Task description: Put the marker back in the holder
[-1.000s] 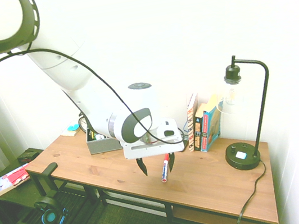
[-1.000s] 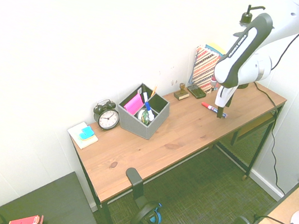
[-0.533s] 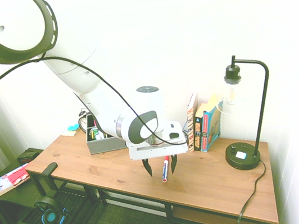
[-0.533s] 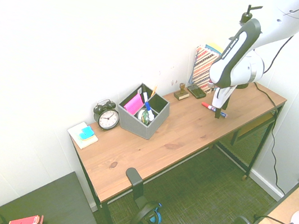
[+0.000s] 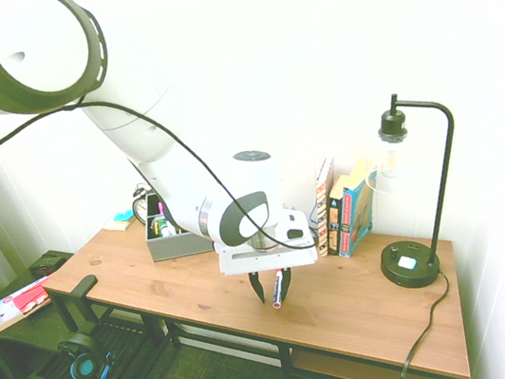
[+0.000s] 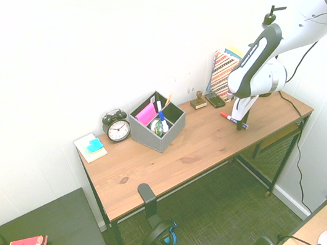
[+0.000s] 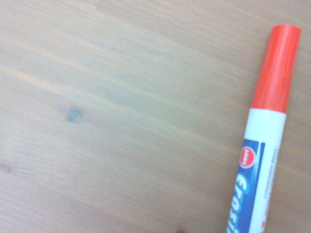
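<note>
While the jaws (image 5: 273, 295) close around the marker (image 5: 277, 298) on the worktop (image 5: 368, 311), grasping is underway; next, lift toward the holder (image 5: 171, 243).

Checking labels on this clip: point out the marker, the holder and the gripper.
marker (image 7: 265, 126): wrist view, white barrel below the red cap.
holder (image 6: 159, 139): second exterior view, grey front wall.
gripper (image 5: 273, 297): first exterior view, between the fingertips.

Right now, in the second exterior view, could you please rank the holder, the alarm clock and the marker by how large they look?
1. holder
2. alarm clock
3. marker, partly behind the gripper
</note>
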Controlling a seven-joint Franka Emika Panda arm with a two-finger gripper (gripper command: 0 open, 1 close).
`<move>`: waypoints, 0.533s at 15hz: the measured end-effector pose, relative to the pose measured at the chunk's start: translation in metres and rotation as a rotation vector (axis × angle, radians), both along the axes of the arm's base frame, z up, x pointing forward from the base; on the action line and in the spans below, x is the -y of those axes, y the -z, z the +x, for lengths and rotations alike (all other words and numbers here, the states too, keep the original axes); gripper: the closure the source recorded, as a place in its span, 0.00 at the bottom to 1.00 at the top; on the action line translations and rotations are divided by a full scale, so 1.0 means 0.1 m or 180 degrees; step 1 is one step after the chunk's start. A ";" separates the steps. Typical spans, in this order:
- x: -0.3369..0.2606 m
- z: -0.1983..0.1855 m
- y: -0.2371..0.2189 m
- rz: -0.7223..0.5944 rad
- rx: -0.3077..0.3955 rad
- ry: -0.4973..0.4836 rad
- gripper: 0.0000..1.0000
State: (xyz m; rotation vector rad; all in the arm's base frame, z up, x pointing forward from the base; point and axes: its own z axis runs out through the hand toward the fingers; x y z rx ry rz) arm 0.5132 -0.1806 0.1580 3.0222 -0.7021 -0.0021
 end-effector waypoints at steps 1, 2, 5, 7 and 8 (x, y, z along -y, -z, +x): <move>0.01 -0.01 0.00 0.0001 -0.0009 0.0007 1.00; 0.03 -0.01 0.00 0.0001 -0.0013 0.0017 1.00; 0.06 0.02 -0.04 -0.0003 -0.0007 0.0070 1.00; 0.08 0.09 -0.17 0.0074 -0.0043 0.0209 1.00; 0.04 0.12 -0.32 0.0156 -0.0117 0.0299 1.00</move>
